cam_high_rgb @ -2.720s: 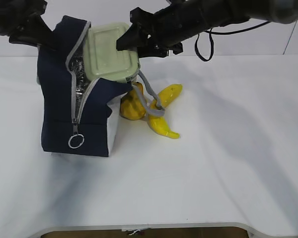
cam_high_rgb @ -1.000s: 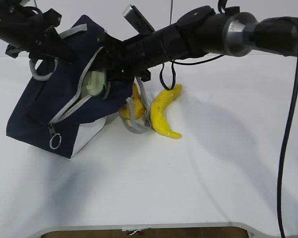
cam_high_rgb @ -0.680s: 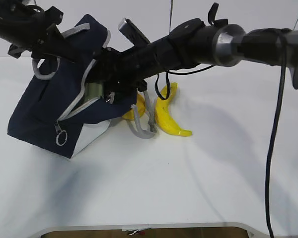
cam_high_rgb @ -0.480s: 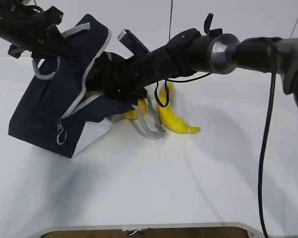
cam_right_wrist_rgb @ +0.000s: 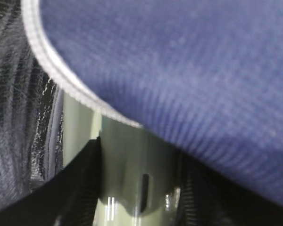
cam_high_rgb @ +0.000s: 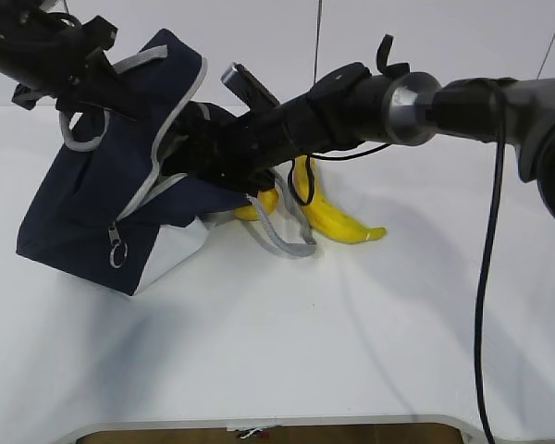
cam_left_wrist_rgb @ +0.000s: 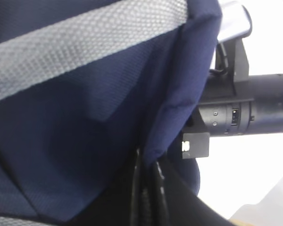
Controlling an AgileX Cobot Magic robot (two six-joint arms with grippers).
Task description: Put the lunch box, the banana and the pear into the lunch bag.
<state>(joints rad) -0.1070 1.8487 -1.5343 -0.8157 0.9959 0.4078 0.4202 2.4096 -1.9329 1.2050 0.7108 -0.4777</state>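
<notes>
A white table [cam_high_rgb: 287, 351] fills the exterior view, its rounded near edge [cam_high_rgb: 259, 424] showing a strip of brown below, with a white wall [cam_high_rgb: 259, 46] behind it.

I see a white table [cam_high_rgb: 287, 351] — rounded near edge, soft shadows — and a plain white wall [cam_high_rgb: 259, 46] at the far side.

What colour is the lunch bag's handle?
Grey, on the navy lunch bag; the handle shows best in the exterior view.
</notes>
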